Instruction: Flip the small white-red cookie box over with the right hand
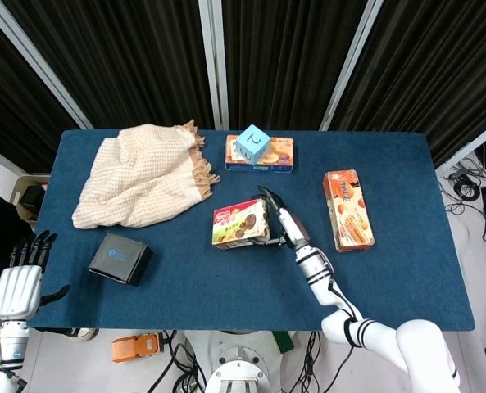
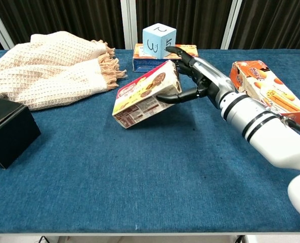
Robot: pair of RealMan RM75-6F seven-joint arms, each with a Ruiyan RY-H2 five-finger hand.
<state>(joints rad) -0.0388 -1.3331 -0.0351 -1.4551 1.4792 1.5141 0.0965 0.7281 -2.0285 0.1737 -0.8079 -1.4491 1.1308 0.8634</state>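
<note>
The small white-red cookie box (image 2: 145,94) sits near the middle of the blue table (image 1: 390,270), tilted, its left lower edge on or just above the table top and its right end raised. The right hand (image 2: 193,78) holds that raised end, fingers over the top edge and the thumb under the lower face. The box reads as light, stiff cardboard with a smooth printed skin: it should turn easily but may slip or dent under a hard squeeze, so the short end or the long edges are the best places to take hold. The left hand (image 1: 17,282) hangs off the table's left edge, fingers apart, holding nothing. Count: three cookie boxes in all, namely the held one, one orange box (image 1: 347,210) just right of the hand, and one at the far edge (image 1: 279,155) bearing one light-blue numbered cube (image 1: 252,144); one cream knitted cloth (image 1: 140,176); one black box (image 1: 120,258).
</note>
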